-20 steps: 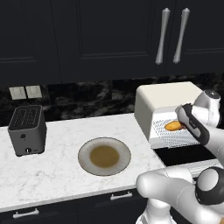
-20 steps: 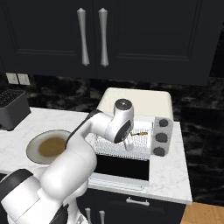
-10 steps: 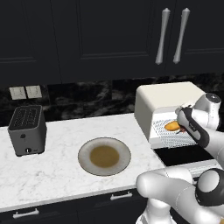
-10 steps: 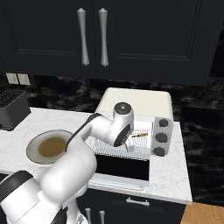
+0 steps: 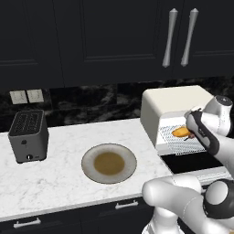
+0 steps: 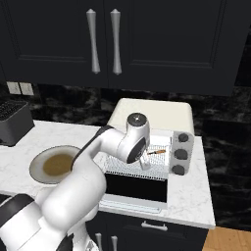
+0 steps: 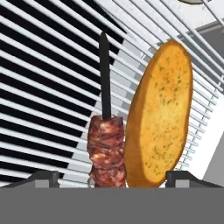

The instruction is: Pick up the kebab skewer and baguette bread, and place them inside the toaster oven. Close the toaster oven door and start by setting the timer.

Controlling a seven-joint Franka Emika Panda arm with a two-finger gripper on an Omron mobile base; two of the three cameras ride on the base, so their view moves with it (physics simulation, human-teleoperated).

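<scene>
Fingers [image 7: 112, 177] spread apart over the wire rack [image 7: 52, 87], beside kebab skewer [image 7: 106, 151] and baguette bread [image 7: 162, 118]; marble counter [image 5: 64, 178] below.

Opening gripper [image 7: 111, 180] wide inside toaster oven [image 5: 171, 116], releasing kebab skewer onto rack beside baguette bread.
</scene>
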